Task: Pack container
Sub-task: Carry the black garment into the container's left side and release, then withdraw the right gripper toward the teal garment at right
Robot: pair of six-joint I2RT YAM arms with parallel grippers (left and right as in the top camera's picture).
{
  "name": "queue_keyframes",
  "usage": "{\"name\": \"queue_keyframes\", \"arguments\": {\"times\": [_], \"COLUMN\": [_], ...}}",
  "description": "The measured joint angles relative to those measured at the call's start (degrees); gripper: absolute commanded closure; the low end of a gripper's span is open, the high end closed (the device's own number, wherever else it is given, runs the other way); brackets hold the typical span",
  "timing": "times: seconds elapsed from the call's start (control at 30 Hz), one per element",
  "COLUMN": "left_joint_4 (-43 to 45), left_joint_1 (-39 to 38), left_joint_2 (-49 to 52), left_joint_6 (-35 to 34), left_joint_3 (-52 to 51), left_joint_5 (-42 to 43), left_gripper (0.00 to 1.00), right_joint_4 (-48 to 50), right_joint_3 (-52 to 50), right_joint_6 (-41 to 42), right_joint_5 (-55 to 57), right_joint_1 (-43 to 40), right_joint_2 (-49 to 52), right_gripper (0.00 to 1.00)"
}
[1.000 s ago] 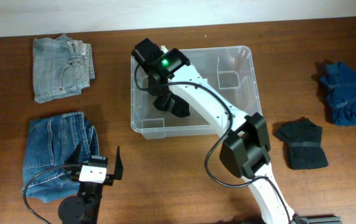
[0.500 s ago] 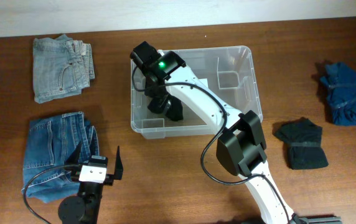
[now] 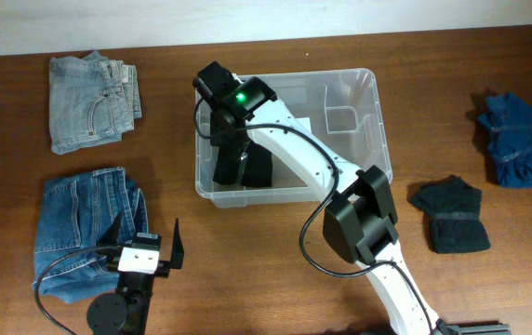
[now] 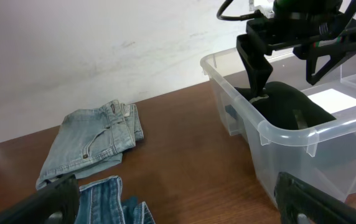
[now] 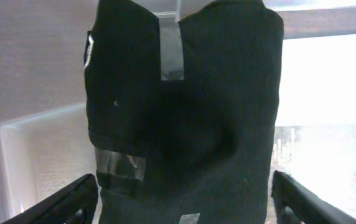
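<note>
My right tool (image 5: 184, 186) is spread wide, one finger on each side of a black folded garment (image 5: 184, 93) bound with strips of grey tape. The fingers flank the cloth without pinching it, though I cannot tell whether a pad brushes its edge. The garment's long axis runs away from my wrist camera, straight down the gap between the fingers, so I straddle its narrow width. From the overhead view that axis lies across the short side of the container (image 3: 378, 121).

The garment sits inside the container at its left end, close to the near-left corner, and the clear wall rises around it on three sides. The container lies in the middle of the table (image 3: 275, 270) with its long axis running left to right, and my right arm reaches into it from the near edge. The rest of its floor is bare, showing only a white label (image 4: 330, 98) on the base.

As I judge it, this piece is placed, and the coming move for this tool is straight up past the rim before any sideways travel.

The other black bundle (image 3: 452, 214) and the dark blue garment (image 3: 517, 140) lie to the container's right, nearer my right arm. My left tool (image 3: 147, 240) is also spread wide and holds nothing. It hangs near the table's front edge, just beside the darker folded jeans (image 3: 89, 219), with the pale folded jeans (image 3: 92, 88) further back on the left.
</note>
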Motion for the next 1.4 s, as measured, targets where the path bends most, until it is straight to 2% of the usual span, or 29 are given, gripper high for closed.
{"name": "queue_keyframes", "arguments": {"times": [0.27,0.43,0.67,0.83,1.1,1.23,1.4], "left_joint_4": [0.0,0.0,0.0,0.0,0.0,0.0,0.0], "left_joint_1": [0.0,0.0,0.0,0.0,0.0,0.0,0.0], "left_joint_2": [0.0,0.0,0.0,0.0,0.0,0.0,0.02], "left_joint_6": [0.0,0.0,-0.02,0.0,0.0,-0.02,0.0], "left_joint_3": [0.0,0.0,0.0,0.0,0.0,0.0,0.0], "left_joint_5": [0.0,0.0,0.0,0.0,0.0,0.0,0.0], "left_gripper": [0.01,0.0,0.0,0.01,0.01,0.01,0.01], "right_joint_4": [-0.98,-7.93,-24.55,-29.9,-26.38,-21.2,-12.68], "right_joint_3": [4.9,8.44,15.04,16.09,12.44,6.36,-5.97], "right_joint_6": [-5.75,-8.24,-16.76,-23.8,-31.63,-36.39,-42.07], "right_joint_5": [0.22,2.86,10.75,16.65,15.91,12.09,9.57], "right_joint_1": [-0.17,-1.92,-15.02,-28.06,-46.05,-53.7,-60.24], "right_joint_2": [-0.74,-3.8,-12.24,-16.31,-15.65,-15.5,-15.45], "right_gripper": [0.02,0.01,0.01,0.01,0.01,0.01,0.02]}}
